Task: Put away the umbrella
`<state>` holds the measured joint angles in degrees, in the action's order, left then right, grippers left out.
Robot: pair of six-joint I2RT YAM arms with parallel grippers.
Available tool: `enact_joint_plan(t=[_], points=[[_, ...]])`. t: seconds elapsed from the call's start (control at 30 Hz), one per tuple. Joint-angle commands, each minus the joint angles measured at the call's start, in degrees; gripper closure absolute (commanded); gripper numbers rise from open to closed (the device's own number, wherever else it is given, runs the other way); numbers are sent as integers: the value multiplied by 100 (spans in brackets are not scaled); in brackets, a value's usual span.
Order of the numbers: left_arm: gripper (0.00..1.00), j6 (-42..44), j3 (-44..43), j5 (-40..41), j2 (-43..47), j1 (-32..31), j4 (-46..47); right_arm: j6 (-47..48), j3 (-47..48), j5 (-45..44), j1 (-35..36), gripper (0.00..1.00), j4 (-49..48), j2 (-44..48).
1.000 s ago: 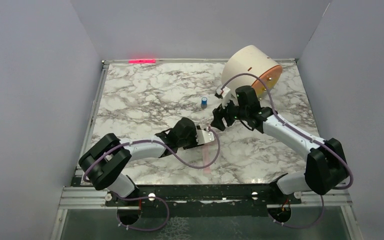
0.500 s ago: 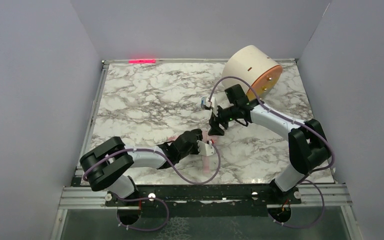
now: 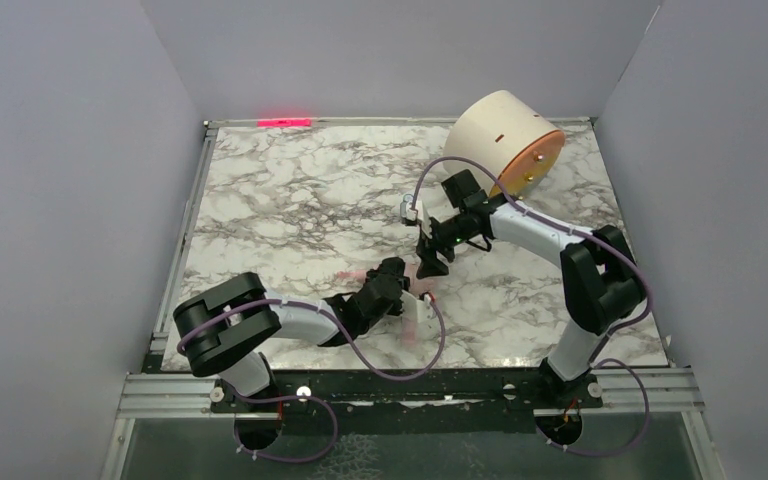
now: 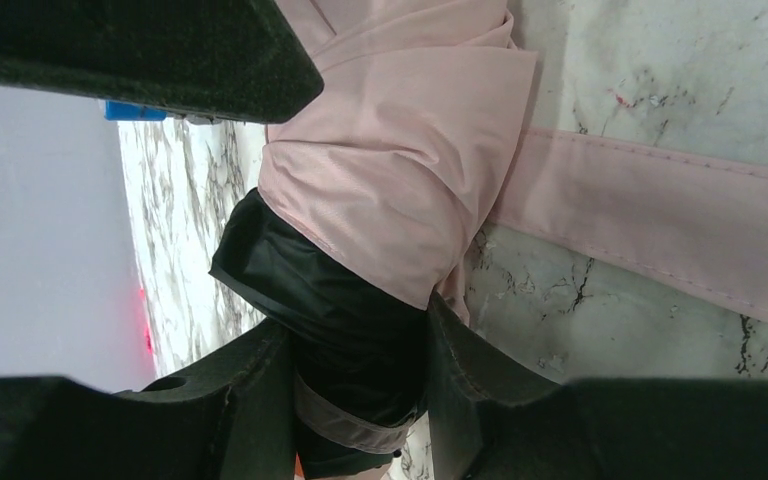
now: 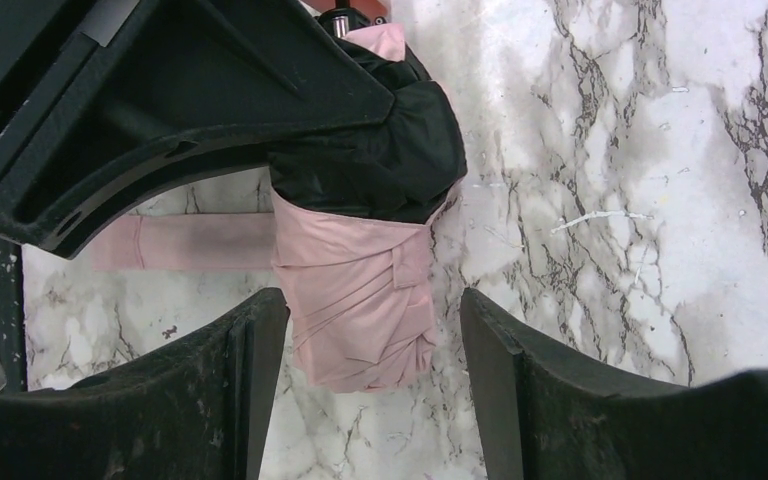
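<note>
- Currently the umbrella sits about midway between the left and right edges of the table, somewhat closer to the near edge than the far one.
- Folded canopy: pale pink pleats at one end, a black bunched section at the other.
- Left gripper: jaws partly closed and clamped on the black section of the umbrella. In the left wrist view the fabric is pinched between dark finger surfaces.
- Right gripper: jaws apart, with nothing in them. Its fingers stand one on each side of the pink end. There is marble showing between the fabric and the finger on the right of that view. The other finger is just beside the fabric, and I cannot tell if it touches.
- Strap: long, pink and stitched. It lies flat on the marble and runs from the canopy towards the near edge in the top view.
- The two grippers are close together, right gripper on the far side of the left one.
- Cream drum with an orange face: at the far right corner, tilted, well apart from the umbrella.
- Red light: on the far edge, left of centre.
</note>
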<state>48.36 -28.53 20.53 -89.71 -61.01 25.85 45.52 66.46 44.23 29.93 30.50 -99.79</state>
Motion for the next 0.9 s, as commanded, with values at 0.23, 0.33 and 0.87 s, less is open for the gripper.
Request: enact_joint_plan(t=[0.23,0.33,0.87], points=[[92,108,296,183,-286,-51,-775,-183,269,-150,169,22,-137,-516],[91,121,303,187,-269,-60,-774,-297,241,-163,234,19,-231,-563],[84,-50,239,214,-30,-77,-783,-346,165,-1329,491,38,-72,-1145]])
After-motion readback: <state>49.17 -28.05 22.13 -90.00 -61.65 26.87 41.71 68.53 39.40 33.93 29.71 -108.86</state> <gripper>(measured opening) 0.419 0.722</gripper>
